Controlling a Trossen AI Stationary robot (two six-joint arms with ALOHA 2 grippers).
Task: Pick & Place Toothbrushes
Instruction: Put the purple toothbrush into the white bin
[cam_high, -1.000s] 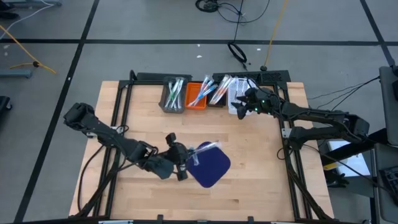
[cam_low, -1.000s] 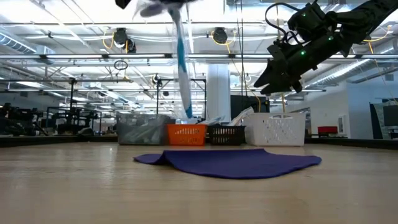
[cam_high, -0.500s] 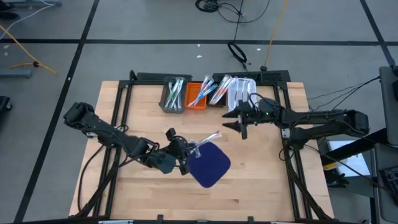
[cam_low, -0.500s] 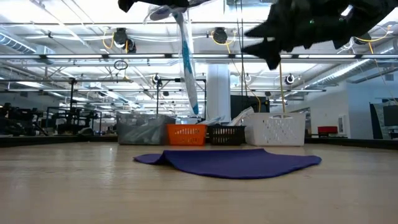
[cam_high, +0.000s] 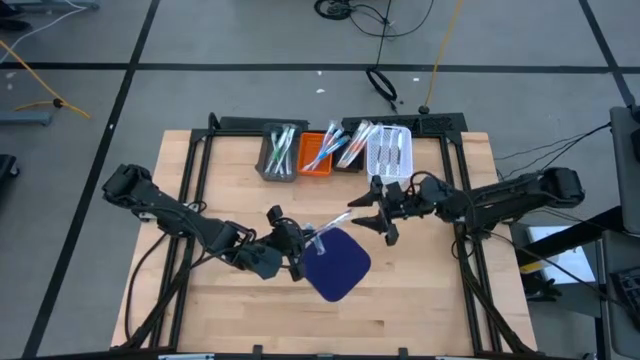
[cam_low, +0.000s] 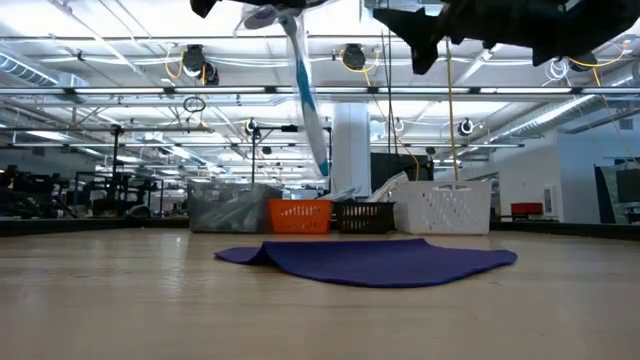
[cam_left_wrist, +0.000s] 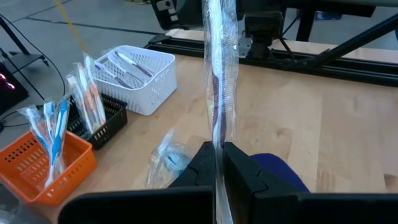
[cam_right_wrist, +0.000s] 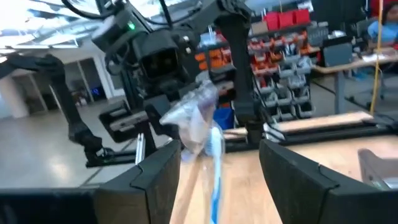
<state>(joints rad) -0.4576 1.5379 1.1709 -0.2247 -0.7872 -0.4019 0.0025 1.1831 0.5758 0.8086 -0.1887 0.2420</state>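
A toothbrush in a clear wrapper (cam_high: 330, 225) is held above the dark blue mat (cam_high: 338, 265) by my left gripper (cam_high: 305, 243), which is shut on it. It reaches from the fingers toward the table's far right. My right gripper (cam_high: 368, 218) is open and roughly level, pointing toward the table's left. Its fingers stand on either side of the toothbrush's free end (cam_right_wrist: 205, 127) without touching it. More wrapped toothbrushes lie in the grey (cam_high: 278, 152), orange (cam_high: 318, 152), black (cam_high: 350, 148) and white (cam_high: 390, 150) bins. My left gripper pinches the wrapped toothbrush (cam_left_wrist: 219, 134) between its two fingers, near the end that lies toward the table's left. The toothbrush runs on in line with the fingers, out past their tips. It is lifted clear of the mat, and in the low view its free end (cam_low: 322, 160) slopes downward.
The four bins stand in a row at the table's far edge. The mat lies at the table's middle with one edge rumpled (cam_low: 250, 255). A black frame (cam_high: 195, 170) rims the table. Bare wood lies near and to the left.
My right gripper has swung from over the white bin toward the table's near side and left, up to the toothbrush's free end, tipping from pointing down to about level and staying open. The toothbrush in my left gripper has swung a little toward the table's far side.
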